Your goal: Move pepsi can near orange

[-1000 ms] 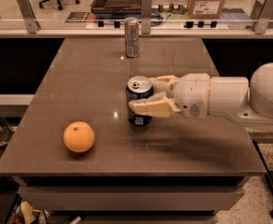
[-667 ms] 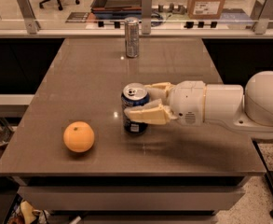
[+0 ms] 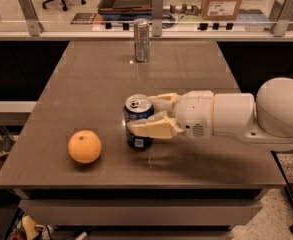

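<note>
Pepsi can at frame centre, upright. Orange lower left, near the table's front edge; bare top between the two. Gripper opening around the pepsi can, one finger in front, one behind. Arm enters level from the right. Silver can upper centre, near the far edge. Glossy brown top; rail and office floor beyond.

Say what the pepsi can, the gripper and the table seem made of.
Table: smooth grey-brown top with soft reflections, perhaps laminate. Pepsi can: probably thin metal, silver top, glossy blue wall. Gripper, opening around the can near the table's front middle: likely matte cream plastic.
</note>
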`<act>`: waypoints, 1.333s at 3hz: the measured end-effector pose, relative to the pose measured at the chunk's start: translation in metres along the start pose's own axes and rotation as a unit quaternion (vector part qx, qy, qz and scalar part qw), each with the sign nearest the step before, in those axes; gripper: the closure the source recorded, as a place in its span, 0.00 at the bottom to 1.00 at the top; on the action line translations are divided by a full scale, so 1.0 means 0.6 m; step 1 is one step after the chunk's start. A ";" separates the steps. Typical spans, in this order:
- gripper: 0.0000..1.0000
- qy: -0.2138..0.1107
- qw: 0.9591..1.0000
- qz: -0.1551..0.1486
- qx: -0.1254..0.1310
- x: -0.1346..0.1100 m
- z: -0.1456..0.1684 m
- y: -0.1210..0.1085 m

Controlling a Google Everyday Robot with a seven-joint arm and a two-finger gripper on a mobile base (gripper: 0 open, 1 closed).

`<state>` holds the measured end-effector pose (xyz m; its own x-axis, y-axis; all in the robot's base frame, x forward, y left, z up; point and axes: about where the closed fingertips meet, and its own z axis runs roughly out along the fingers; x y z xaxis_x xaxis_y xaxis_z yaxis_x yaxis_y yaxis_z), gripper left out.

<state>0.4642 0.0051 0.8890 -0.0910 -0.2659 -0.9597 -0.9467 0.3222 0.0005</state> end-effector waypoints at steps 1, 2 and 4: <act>0.60 0.001 1.000 -0.001 -0.002 -0.002 0.003 0.002; 0.36 0.001 1.000 -0.003 -0.003 -0.004 0.005 0.005; 0.00 0.002 1.000 -0.005 -0.006 -0.007 0.010 0.010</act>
